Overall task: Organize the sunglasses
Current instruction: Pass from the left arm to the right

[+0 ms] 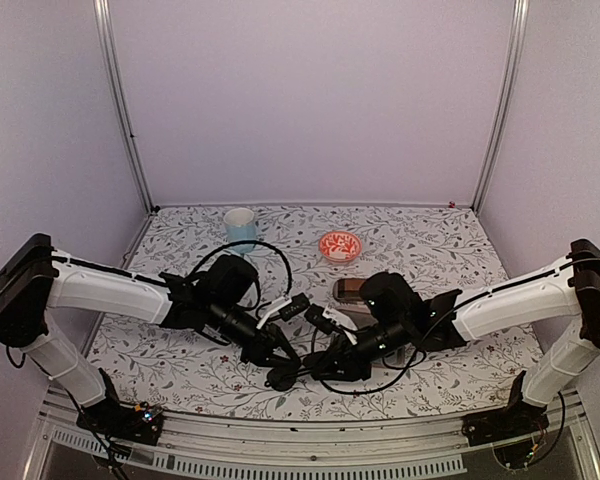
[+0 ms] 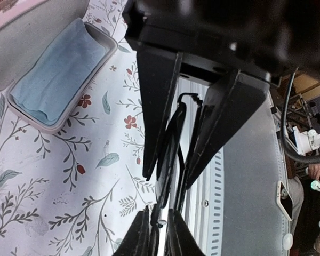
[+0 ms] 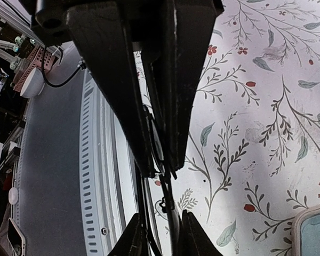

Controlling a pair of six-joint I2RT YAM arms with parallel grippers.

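Your left claw [image 2: 166, 178] and right claw [image 3: 161, 172] are both pinched nearly closed on the black sunglasses [image 2: 166, 152], which sit between them at the bench's [image 2: 69, 186] near edge. Expect them to be light, springy at the hinges, with thin arms that snap easily. Hold the frame, not the lenses. The metal rail [image 2: 245, 176] is close, so move inward toward the open case [image 2: 58, 74].

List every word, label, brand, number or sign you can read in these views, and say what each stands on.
No text can be read in any view.
The cup, the bowl, the flowered tablecloth and the open case with its blue cloth show only pattern or plain colour.
The black sunglasses show no brand mark.
Clutter beyond the table edge in the wrist views is too small and blurred to read.
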